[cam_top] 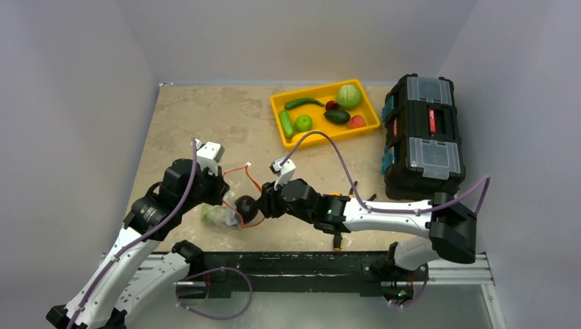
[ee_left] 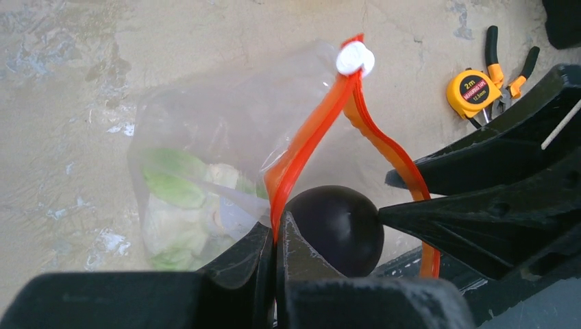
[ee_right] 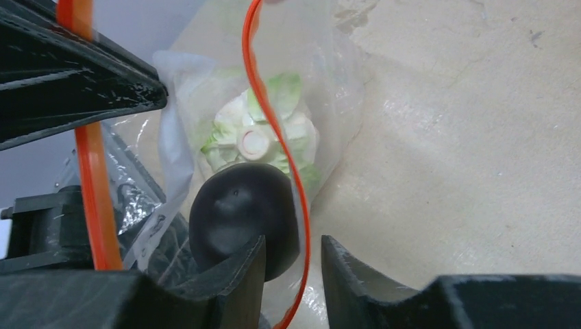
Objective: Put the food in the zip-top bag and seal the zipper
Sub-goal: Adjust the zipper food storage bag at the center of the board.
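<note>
The clear zip-top bag (cam_top: 218,216) lies on the table between my grippers, with a white-green cauliflower piece (ee_right: 264,130) inside. My left gripper (ee_left: 277,229) is shut on one side of the orange-red zipper (ee_left: 312,133) and holds the mouth up. The white slider (ee_left: 355,59) sits at the far end. The dark purple eggplant (ee_left: 337,229) sits in the bag's mouth between the two zipper strips. My right gripper (ee_right: 293,255) is open. Its left finger (ee_right: 240,274) is against the eggplant (ee_right: 240,216), and the zipper strip (ee_right: 291,171) runs through the gap.
A yellow tray (cam_top: 279,110) at the back holds a green cabbage (cam_top: 349,96), a lime (cam_top: 303,123), a cucumber and other food. A black toolbox (cam_top: 421,133) stands at the right. A yellow tape measure (ee_left: 473,94) and pliers (ee_left: 503,68) lie near my right arm.
</note>
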You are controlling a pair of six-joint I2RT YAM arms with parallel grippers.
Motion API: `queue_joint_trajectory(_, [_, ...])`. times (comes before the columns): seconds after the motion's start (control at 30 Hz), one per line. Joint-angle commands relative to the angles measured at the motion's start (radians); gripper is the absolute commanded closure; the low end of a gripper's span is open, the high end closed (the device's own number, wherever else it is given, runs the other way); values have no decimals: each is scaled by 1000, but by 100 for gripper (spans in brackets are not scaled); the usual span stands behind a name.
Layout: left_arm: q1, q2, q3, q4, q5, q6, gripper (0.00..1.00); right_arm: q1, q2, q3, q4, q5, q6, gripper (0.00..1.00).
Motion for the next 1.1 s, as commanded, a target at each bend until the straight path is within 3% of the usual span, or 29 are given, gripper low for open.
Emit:
queue_joint_trajectory(0.0, [2,-16,-5,33,3,-13,100,2,49,70,21,-6,29,73])
queue_joint_trajectory(0.1, [4,-34,-3,32,2,-14,100,2,49,103,16,-14,5,98])
queue_joint_trajectory(0.13, [4,-39,10,18,4,-18,100,2,37,122,-13,-7,-4,100])
queue_joint_trajectory(0.4, [3,-106,311,-214,96,-140,100,2,-131,329,-219,-20,-100,100])
queue_joint_trajectory(0.47, [5,-152,306,-214,90,-190,100,0,-145,334,-219,-24,-95,100])
queue_joint_trajectory(0.57, [4,-203,183,-155,102,-261,100,0,-113,297,-188,-29,-69,100])
queue_joint_trajectory(0.7, [4,-122,67,-148,143,-299,100,-2,-17,261,-159,-22,-42,100])
queue_joint_trajectory(0.87, [4,-81,127,-169,140,-277,100,-14,65,375,-259,19,-97,100])
queue_joint_trajectory(1.07, [5,-150,235,-161,179,-298,100,-12,-18,458,-258,15,-147,100])
